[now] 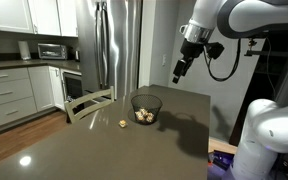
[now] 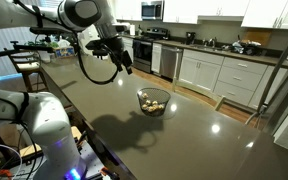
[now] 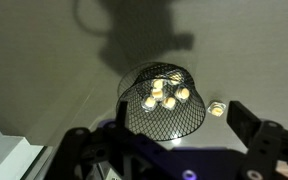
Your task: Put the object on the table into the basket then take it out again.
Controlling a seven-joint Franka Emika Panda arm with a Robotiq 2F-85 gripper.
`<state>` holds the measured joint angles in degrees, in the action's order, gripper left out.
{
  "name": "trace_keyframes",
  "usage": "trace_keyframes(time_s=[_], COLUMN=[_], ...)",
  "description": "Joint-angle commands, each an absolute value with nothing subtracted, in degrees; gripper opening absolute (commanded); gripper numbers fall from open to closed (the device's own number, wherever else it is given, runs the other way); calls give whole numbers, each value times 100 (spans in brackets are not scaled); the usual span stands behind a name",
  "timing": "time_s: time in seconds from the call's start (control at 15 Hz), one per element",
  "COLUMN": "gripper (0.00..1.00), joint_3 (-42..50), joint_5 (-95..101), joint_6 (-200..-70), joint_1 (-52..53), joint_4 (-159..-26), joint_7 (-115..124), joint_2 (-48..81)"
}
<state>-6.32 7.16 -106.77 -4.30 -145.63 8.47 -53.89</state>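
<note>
A small dark wire-mesh basket point(image 1: 146, 98) point(image 2: 153, 92) point(image 3: 154, 126) stands near the middle of the dark glossy table point(image 1: 74, 150) point(image 2: 204, 140). Several pale cream lumps point(image 3: 162, 94) lie inside it. The object point(image 1: 122, 124) point(image 3: 217, 109), one more tiny cream lump, rests on the table just beside the basket. My gripper point(image 1: 179, 72) point(image 2: 125, 62) point(image 3: 161, 132) hangs high above the table, off to one side of the basket. It is open and holds nothing. In the wrist view its dark fingers point(image 3: 252, 124) frame the basket from above.
A stainless fridge point(image 1: 114, 45), white cabinets point(image 1: 9, 95) and a chair back point(image 1: 89, 103) stand beyond the table's far edge. A counter with white cabinets point(image 2: 224, 75) runs along one side. My white base point(image 1: 269, 140) sits at the table's edge.
</note>
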Motion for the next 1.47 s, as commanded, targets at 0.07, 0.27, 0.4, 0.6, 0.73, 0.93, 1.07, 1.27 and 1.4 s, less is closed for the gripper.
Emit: trace_keyframes(time_s=[0.07,0.27,0.4,0.6,0.73,0.93,1.07,1.27,1.4], gripper=[100,100,100,100,100,100,100,100,100], joint_3=[-611,-649,-689,-690,-668,-626,-598,-533,-524], joint_5=[732,722,709,561,461,259,134,-35,-44], joint_6=[-10836,-11077,-11294,-11567,-11682,-11732,-11681,-11541,-11398], joint_1=[-281,-144,-1,332,558,884,1044,1211,1230], joint_4=[-14454,-14368,-14283,-14102,-13964,-13700,-13499,-13207,-13034], joint_7=[838,761,678,468,283,-70,-347,-828,-1070], joint_2=[-5237,-5075,-4900,-4490,-4182,-3647,-3287,-2777,-2463])
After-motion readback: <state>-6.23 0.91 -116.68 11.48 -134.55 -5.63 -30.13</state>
